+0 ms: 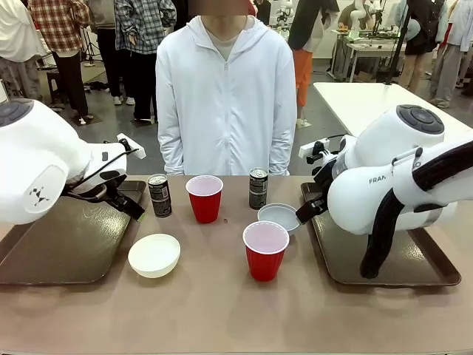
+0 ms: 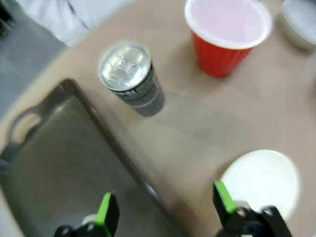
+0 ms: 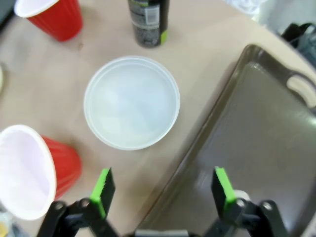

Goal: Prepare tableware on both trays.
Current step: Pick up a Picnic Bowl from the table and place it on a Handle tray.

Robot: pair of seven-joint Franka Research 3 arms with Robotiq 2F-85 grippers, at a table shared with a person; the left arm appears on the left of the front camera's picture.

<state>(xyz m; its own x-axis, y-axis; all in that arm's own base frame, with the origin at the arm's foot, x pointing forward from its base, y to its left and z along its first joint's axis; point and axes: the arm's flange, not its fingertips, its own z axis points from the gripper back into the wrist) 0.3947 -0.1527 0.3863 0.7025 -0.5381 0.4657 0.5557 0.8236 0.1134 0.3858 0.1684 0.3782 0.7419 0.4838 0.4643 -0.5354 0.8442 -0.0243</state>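
Hovering over the rim of the left tray (image 1: pixel 66 244), the left gripper (image 2: pixel 164 203) is seen with jaws spread, empty. On the tabletop (image 1: pixel 222 310) are set a cream-white bowl (image 1: pixel 154 255), left can (image 1: pixel 160 195), far red cup (image 1: pixel 204 197), right can (image 1: pixel 258 188), near red cup (image 1: pixel 265 250) and grey-blue bowl (image 1: pixel 278 217). The jaws of the right gripper (image 3: pixel 163 188) are spread, empty, over the rim of the right tray (image 1: pixel 399 262).

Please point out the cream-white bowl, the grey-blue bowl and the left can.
cream-white bowl (image 1: pixel 154 254): front view, on its inner bottom.
grey-blue bowl (image 3: pixel 131 102): right wrist view, on its inner bottom.
left can (image 2: pixel 125 66): left wrist view, on its silver top.
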